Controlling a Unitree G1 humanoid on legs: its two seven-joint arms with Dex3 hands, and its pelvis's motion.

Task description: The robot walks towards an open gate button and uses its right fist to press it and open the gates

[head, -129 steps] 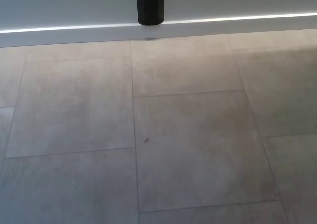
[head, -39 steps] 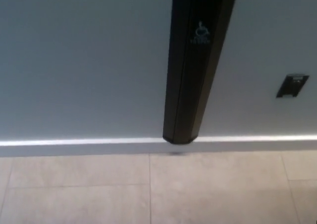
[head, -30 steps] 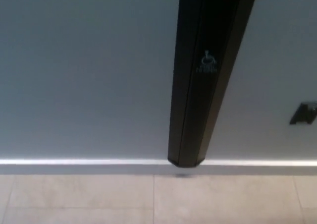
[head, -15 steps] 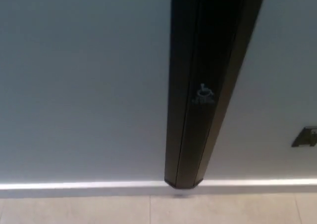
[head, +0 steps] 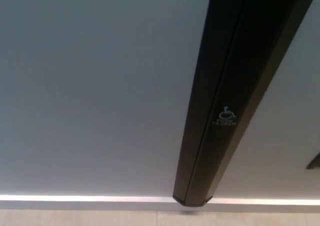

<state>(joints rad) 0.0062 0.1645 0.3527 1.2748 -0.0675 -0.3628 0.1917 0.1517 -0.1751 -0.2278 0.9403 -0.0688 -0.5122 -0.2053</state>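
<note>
- We face a tall black faceted push-bar post (head: 220,111) mounted on a plain pale grey wall (head: 90,86), running from the upper right down to just above the lit white skirting strip (head: 75,199).
- A small white wheelchair symbol with lettering (head: 226,117) sits low on the post; we judge this marks the press zone, set low for seated users.
- Neither hand shows, so we cannot tell the state of the fingers; the right fist has not yet been raised into view.
- A dark wall fitting (head: 315,162) is cut off at the right edge.
- A sliver of beige floor tile (head: 100,218) shows beneath.
</note>
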